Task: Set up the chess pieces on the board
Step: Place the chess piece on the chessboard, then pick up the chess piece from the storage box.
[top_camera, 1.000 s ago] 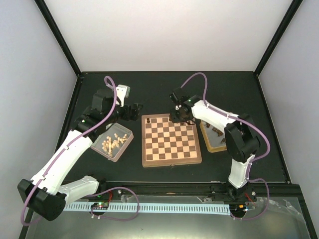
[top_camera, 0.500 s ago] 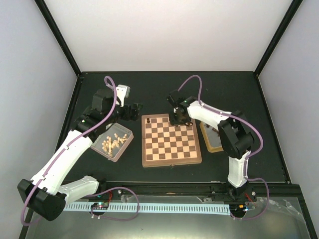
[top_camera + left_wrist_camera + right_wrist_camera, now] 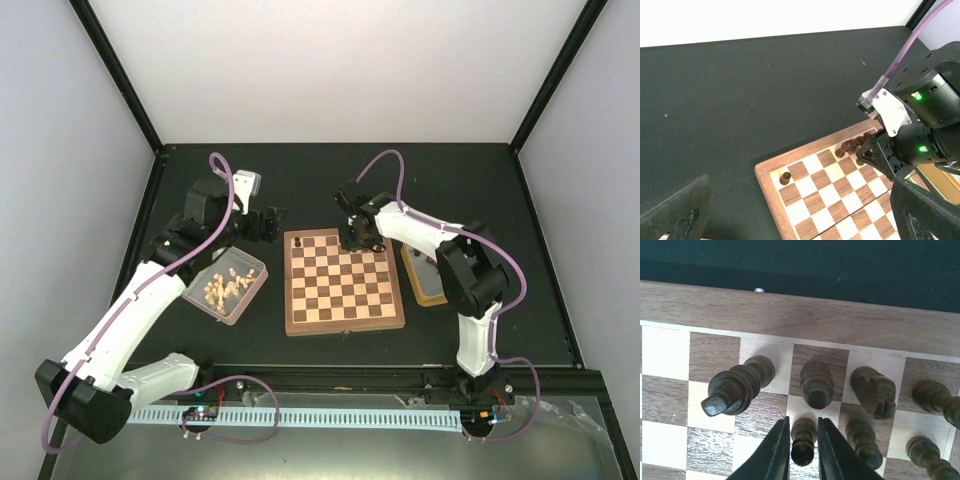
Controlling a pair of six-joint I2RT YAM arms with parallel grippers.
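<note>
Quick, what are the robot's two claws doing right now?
Left gripper: open, holding nothing.
Right gripper: closed in around a dark pawn on the board; gripping it or not, cannot tell.

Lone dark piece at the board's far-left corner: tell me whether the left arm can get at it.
Probably yes. The lone piece stands apart from the other pieces, the left gripper hangs beside that corner, jaws wide open, and the right gripper works further along.

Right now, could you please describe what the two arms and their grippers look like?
Both arms have white links and bulky black joints: the left arm, the right arm. A purple cable loops along each. Small green lights glow on the joints. The right gripper has black, tapered fingers.
</note>
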